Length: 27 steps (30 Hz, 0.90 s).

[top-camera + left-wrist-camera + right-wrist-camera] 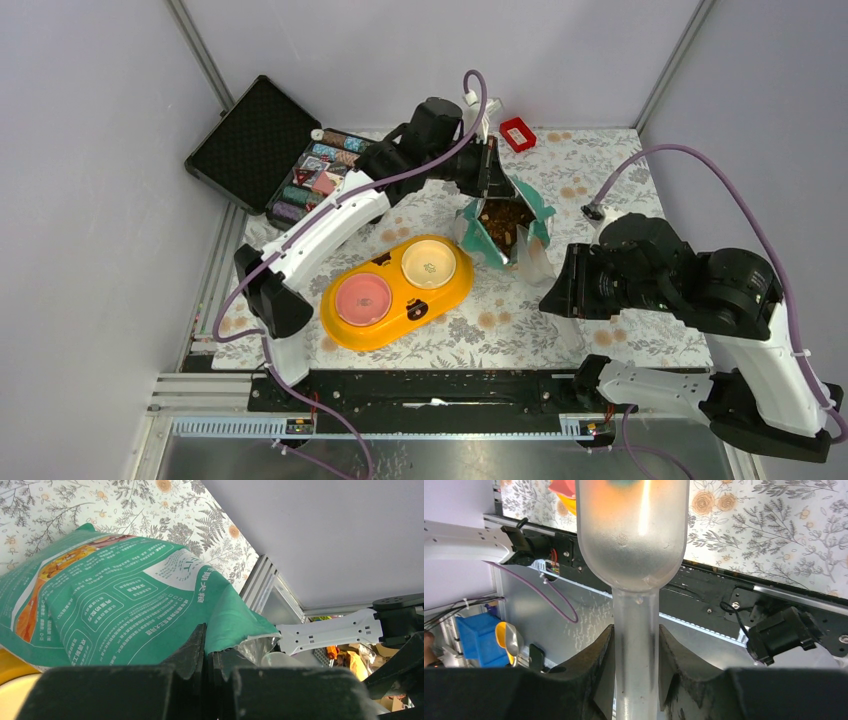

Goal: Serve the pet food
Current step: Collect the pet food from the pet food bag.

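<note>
Left gripper (207, 647) is clamped on the pouch (125, 595) rim; right gripper (636, 645) is clamped on the scoop (631, 540) handle. Hold the mouth wide, dip shallow into the kibble (500, 215), lift level toward the feeder (350, 338).

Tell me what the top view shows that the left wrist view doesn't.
Only top: kibble inside the open pouch, and the chip case at back left. Only left wrist: the pouch's printed panel up close, with the left hand pinched shut on its edge. Both: the pouch and the floral table.
</note>
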### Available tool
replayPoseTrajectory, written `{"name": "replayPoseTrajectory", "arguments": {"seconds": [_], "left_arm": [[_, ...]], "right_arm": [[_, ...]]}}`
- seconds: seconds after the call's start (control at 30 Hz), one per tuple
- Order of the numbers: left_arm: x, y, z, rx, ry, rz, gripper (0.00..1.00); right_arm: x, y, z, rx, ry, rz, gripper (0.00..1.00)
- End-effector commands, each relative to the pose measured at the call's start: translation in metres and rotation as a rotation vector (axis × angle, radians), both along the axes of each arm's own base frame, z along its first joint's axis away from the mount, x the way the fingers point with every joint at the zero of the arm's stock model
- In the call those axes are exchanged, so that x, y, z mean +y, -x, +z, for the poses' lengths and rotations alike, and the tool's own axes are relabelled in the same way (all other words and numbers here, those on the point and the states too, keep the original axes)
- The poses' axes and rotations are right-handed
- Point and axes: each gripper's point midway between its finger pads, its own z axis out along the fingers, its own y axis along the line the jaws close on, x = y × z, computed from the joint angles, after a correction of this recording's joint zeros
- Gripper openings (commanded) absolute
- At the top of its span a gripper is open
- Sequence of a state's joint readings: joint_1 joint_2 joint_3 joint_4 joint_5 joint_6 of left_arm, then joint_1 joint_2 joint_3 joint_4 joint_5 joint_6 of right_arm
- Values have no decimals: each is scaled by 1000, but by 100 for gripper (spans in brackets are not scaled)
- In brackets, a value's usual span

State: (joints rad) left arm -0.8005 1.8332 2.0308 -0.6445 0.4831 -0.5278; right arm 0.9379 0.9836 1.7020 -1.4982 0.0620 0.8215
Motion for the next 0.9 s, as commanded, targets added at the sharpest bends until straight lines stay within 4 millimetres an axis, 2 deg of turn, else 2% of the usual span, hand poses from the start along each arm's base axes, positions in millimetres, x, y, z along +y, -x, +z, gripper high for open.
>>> {"name": "replayPoseTrajectory", "arguments": {"seconds": [0.0,0.13,0.23,0.33,0.4,0.57,0.77,0.87], "left_arm": [[6,35,91,-155,244,-89,0],[5,42,77,-124,241,-97,0],[0,45,66,-97,238,-109,0],[-7,48,61,-81,240,-128,0],[-11,51,59,-76,238,-138,0],[-14,61,46,-66,216,-170,0],[-21,88,14,-28,186,-222,0],[-23,94,-1,-12,178,-230,0]], "right_arm": [[17,-4,5,23,-64,-22,0],[23,0,2,70,-86,-31,0],[35,11,1,141,-149,-13,0],[42,8,-15,184,-161,-57,0],[37,4,-35,209,-109,-119,0],[27,-9,-55,185,-126,-274,0],[18,2,-86,269,-46,-303,0],[10,8,-92,281,0,-298,0]]}}
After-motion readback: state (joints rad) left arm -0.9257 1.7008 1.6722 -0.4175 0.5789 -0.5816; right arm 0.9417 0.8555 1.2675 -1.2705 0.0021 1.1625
